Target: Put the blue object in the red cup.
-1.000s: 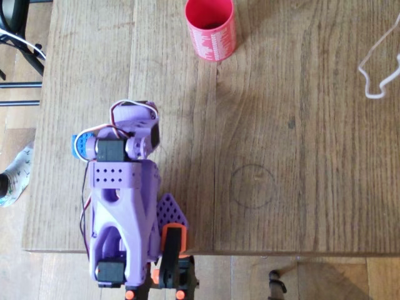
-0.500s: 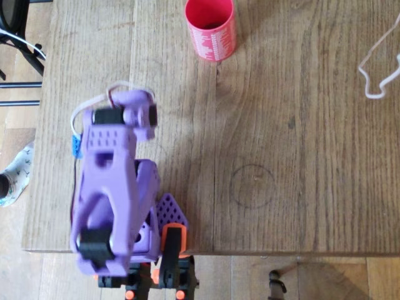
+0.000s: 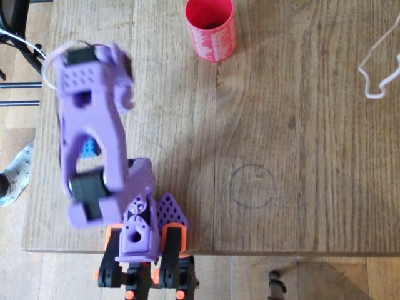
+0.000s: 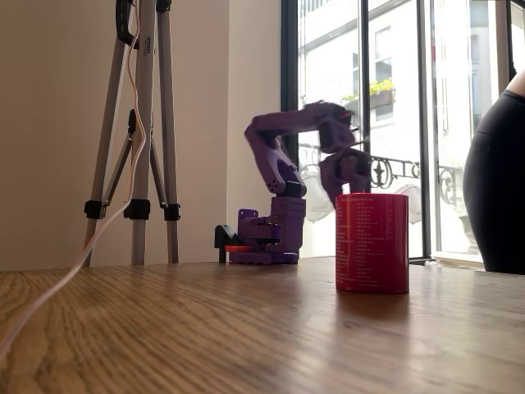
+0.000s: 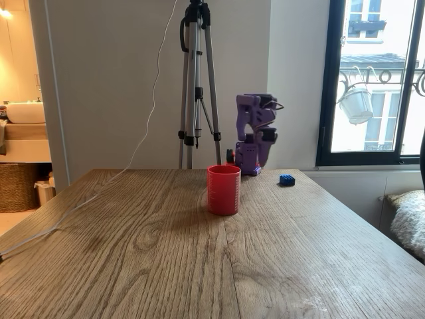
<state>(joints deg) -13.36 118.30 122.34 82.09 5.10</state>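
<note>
Lying near table [image 3: 300, 125] edge, blue object [image 5: 286, 179], red cup [image 3: 210, 28] well apart, pincer grip unclear.

wooden table [image 5: 166, 252] | red cup [image 5: 224, 189] upright | blue object [image 5: 286, 180] (well apart) | white cable [image 3: 375, 62]

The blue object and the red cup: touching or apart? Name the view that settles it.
Apart. A fixed view shows the blue object lying on bare table, right of the red cup.

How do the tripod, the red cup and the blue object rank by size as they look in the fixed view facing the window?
1. tripod, largest by far
2. red cup
3. blue object, smallest, though it sits farther from the camera than the cup
</note>
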